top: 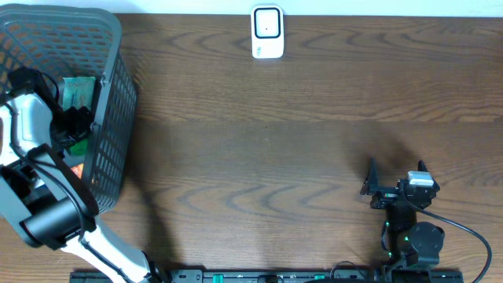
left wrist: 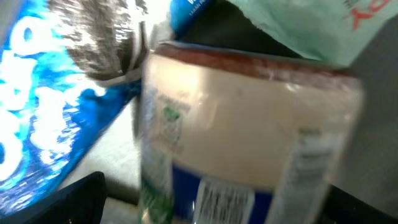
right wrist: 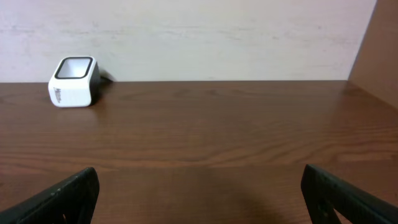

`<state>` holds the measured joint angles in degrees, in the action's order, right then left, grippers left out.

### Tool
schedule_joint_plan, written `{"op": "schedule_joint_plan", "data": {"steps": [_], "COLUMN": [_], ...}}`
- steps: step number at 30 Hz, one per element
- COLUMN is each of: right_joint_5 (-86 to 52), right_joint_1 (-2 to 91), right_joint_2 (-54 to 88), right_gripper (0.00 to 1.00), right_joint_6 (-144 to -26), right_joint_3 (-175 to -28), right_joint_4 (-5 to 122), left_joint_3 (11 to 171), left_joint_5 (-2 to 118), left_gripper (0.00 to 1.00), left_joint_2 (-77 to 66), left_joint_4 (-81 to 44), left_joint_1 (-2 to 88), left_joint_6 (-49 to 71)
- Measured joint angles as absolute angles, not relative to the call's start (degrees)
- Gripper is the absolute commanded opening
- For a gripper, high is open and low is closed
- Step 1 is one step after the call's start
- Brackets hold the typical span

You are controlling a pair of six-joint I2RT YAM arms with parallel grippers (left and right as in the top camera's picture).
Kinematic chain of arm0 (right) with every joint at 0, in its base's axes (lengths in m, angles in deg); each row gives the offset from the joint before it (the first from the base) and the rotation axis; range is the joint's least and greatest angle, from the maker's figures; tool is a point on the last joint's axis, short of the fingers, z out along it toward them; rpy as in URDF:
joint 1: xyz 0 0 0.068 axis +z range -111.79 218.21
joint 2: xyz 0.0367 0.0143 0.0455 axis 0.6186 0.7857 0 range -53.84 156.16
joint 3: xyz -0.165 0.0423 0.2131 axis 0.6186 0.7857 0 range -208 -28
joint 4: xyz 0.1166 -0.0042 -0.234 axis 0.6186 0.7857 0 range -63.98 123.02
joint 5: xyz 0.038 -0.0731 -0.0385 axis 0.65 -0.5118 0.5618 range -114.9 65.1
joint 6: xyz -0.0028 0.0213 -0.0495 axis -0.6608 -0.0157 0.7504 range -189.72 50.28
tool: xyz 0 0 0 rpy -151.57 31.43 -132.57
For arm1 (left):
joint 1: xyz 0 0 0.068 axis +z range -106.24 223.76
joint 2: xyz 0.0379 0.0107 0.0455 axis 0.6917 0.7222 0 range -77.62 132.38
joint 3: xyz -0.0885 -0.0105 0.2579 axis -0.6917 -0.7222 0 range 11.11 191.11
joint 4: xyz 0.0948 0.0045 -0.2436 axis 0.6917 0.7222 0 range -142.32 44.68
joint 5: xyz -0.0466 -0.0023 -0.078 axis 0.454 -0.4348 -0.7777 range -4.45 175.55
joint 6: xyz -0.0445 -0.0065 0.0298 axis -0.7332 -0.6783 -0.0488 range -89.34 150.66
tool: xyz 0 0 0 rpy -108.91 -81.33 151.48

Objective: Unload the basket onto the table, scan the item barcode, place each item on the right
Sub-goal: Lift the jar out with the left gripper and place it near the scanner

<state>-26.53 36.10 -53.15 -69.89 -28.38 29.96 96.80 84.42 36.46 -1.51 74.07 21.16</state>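
Pick step: L hand [top: 75, 127] inside basket [top: 112, 94], spread wide over the tub [left wrist: 249, 130] w/ barcode, nothing gripped. R hand [top: 397, 185] wide, idle, well right of basket. Next: close on tub, lift toward scanner [top: 267, 32].

Probably a lab bench staged as a shop checkout: a bare wood-grain table [top: 275, 141] against a plain pale wall [right wrist: 217, 37], a white barcode scanner [top: 267, 31] at its far edge, and a grey mesh basket [top: 110, 118] of packaged groceries [top: 78, 93] at its far-left corner.

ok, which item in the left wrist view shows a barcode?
The cream tub with the blue band: its barcode sits low on the label. The blue bag and pale green pack show none.
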Motion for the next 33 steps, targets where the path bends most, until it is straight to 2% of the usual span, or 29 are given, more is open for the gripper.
{"op": "schedule_joint_plan", "data": {"steps": [3,7,9,20,28,30,33], "right_joint_5": [-26.53,-26.53,-26.53,-26.53,-26.53,-26.53,-26.53], "right_joint_1": [36.1,36.1,36.1,36.1,36.1,36.1,36.1], "right_joint_2": [-53.15,-53.15,-53.15,-53.15,-53.15,-53.15,-53.15], "right_gripper": [0.99,0.99,0.99,0.99,0.99,0.99,0.99], "right_joint_6": [-69.89,-69.86,-69.89,-69.89,-69.89,-69.89,-69.89], "right_joint_3": [-28.38,-28.38,-28.38,-28.38,-28.38,-28.38,-28.38], "right_joint_4": [29.96,29.98,29.96,29.96,29.96,29.96,29.96], "left_joint_3": [96.8,97.92,98.16,106.75,121.0,121.98,122.59], "left_joint_5": [84.4,83.5,83.59,89.12,83.37,80.86,77.93], "left_gripper": [0.86,0.63,0.59,0.57,0.57,0.57,0.57], "left_joint_2": [39.26,40.5,40.61,38.36,14.89,7.89,0.77], "left_joint_4": [-1.34,-0.79,-0.42,10.93,13.74,13.2,11.84], "left_joint_1": [73.5,72.84,72.51,72.58,71.2,67.55,55.25], "left_joint_6": [20.4,19.85,19.65,19.52,18.87,18.39,17.51]}}
